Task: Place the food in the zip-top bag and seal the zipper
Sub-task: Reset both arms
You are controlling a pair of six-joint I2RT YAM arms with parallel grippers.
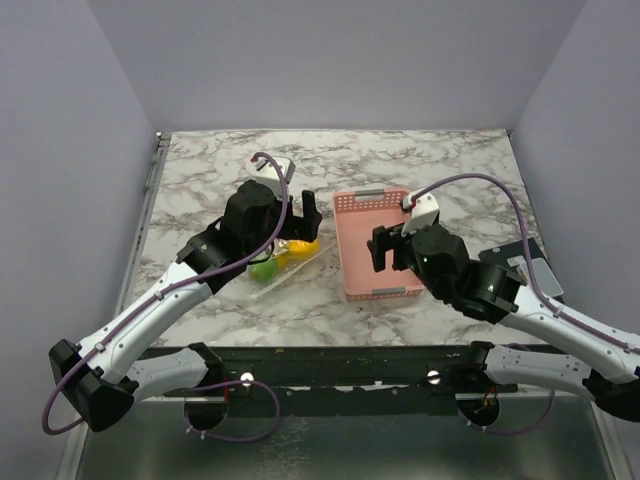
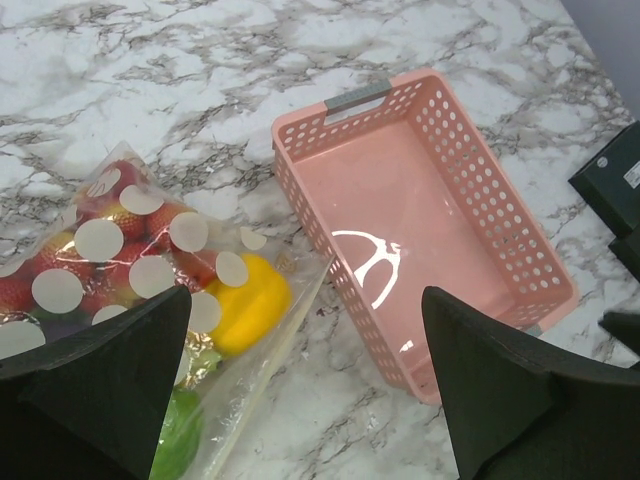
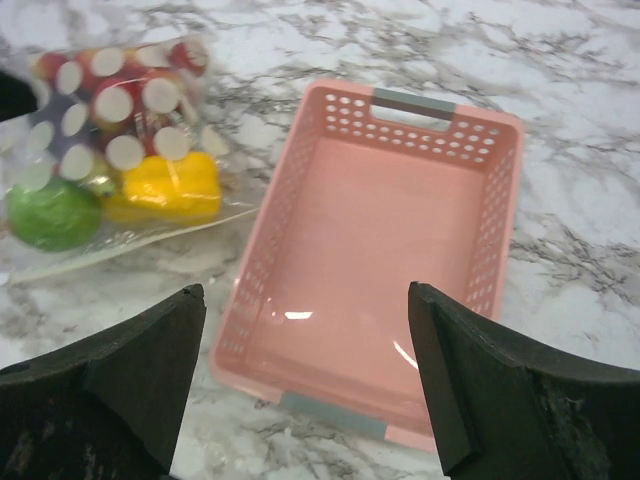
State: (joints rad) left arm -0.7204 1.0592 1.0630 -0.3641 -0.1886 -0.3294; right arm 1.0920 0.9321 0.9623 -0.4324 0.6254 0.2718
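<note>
Left pincer (image 2: 305, 330) gapes wide and empty high above the zip-top bag (image 2: 150, 260), which holds the food (image 2: 245, 300) on the tabletop (image 1: 220, 170), long axis slanting toward the pink basket (image 3: 500, 200); right pincer (image 3: 305, 300), also open and empty, hovers over that basket

Your top camera overlooks the whole bench (image 1: 420, 160); both close wrist cameras share the pink basket (image 2: 400, 200) and bag (image 3: 110, 110).

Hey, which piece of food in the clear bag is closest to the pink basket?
The yellow fruit: it lies in the bag on the side facing the pink basket, while the green fruit and the red pieces sit farther off.
</note>
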